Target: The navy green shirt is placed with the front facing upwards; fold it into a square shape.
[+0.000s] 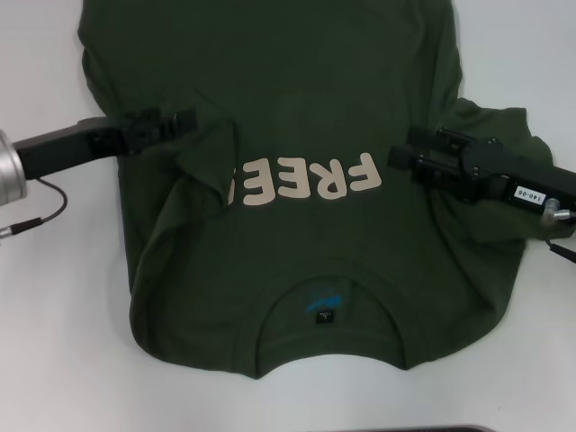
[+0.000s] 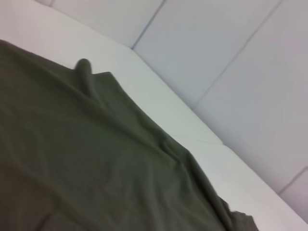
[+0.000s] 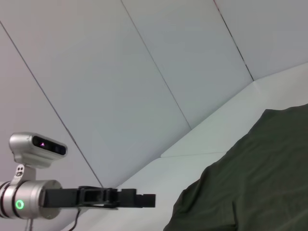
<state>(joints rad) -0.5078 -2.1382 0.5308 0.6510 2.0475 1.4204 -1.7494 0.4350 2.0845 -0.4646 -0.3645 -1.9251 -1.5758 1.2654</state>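
The shirt (image 1: 306,270) lies on the table (image 1: 54,360), collar nearest, letters partly covered by a flap folded in from the left. The left gripper (image 1: 184,122) hovers beside that fold, the right gripper (image 1: 400,160) over the other side; the right is open, but I cannot tell whether the left is. Probably side folds underway; next, the right sleeve. The hem is cut off.
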